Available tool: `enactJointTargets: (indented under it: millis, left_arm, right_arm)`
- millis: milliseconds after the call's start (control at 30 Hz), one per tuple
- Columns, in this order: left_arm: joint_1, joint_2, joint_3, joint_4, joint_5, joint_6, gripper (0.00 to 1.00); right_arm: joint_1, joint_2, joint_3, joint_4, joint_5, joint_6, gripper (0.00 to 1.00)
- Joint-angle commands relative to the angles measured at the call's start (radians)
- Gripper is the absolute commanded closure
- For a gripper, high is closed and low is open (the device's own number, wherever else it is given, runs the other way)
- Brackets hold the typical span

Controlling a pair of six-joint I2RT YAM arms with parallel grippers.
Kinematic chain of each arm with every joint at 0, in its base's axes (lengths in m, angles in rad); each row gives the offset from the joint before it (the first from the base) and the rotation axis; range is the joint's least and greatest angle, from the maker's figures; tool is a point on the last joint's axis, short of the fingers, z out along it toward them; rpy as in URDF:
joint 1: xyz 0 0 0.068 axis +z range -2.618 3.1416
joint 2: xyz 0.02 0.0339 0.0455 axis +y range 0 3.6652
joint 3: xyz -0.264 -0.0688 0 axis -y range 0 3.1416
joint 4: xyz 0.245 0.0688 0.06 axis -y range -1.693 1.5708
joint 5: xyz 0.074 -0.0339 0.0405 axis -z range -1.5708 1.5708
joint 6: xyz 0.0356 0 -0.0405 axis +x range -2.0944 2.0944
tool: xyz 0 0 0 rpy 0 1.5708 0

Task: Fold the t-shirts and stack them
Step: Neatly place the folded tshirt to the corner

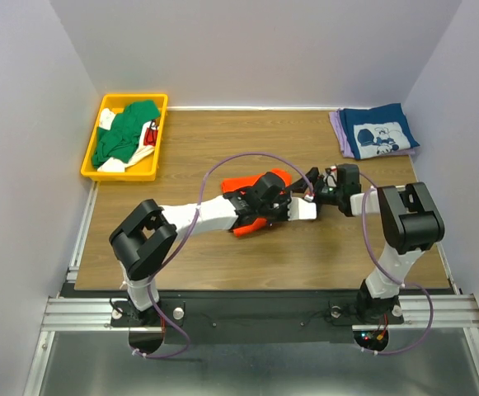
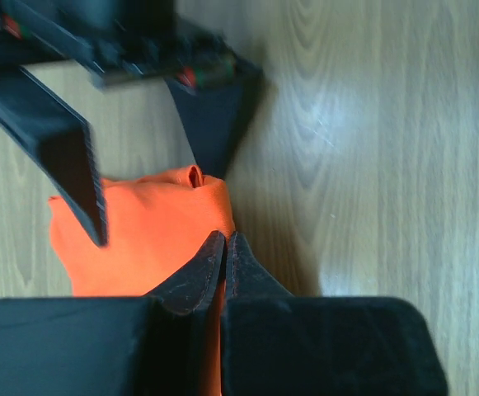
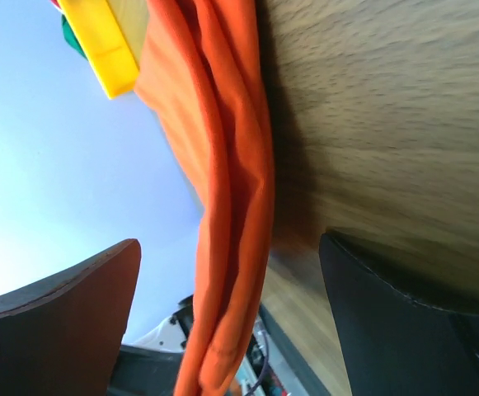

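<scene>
Wood-grain counter [image 1: 223,256] fills your overhead view: the orange t-shirt [image 1: 274,176] lies mid-counter beneath both wrists, a green t-shirt [image 1: 124,132] sits in the yellow bin [image 1: 91,153] at the far left, and a navy t-shirt [image 1: 379,132] rests on a lavender t-shirt [image 1: 336,128] in the far right corner. On your left wrist camera, the left fingers [image 2: 198,276] are pressed together, pinching the orange cloth's edge. On your right wrist camera, the right fingers [image 3: 82,289] stand spread wide, with orange folds between them, untouched.
</scene>
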Motion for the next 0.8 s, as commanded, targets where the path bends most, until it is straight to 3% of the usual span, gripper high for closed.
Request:
enactJointTargets:
  millis: [0,167,600,700,767]
  left_arm:
    - [0.016,0.009,0.081,0.005,0.041,-0.042,1.0]
    - [0.016,0.027,0.107,0.01,0.049,-0.058,1.0]
    - [0.019,0.08,0.162,0.033,0.056,-0.089,1.0]
    - [0.019,0.089,0.167,0.036,0.058,-0.097,1.0]
    - [0.021,0.09,0.167,0.042,0.056,-0.101,1.0]
  right_arm:
    - [0.036,0.051,0.009,0.094,0.065,0.084,0.05]
    - [0.043,0.091,0.038,0.117,0.12,0.092,0.21]
    - [0.091,0.197,0.096,0.148,0.221,0.115,0.38]
    - [0.096,0.202,0.101,0.153,0.227,0.111,0.47]
    - [0.097,0.199,0.102,0.151,0.235,0.101,0.61]
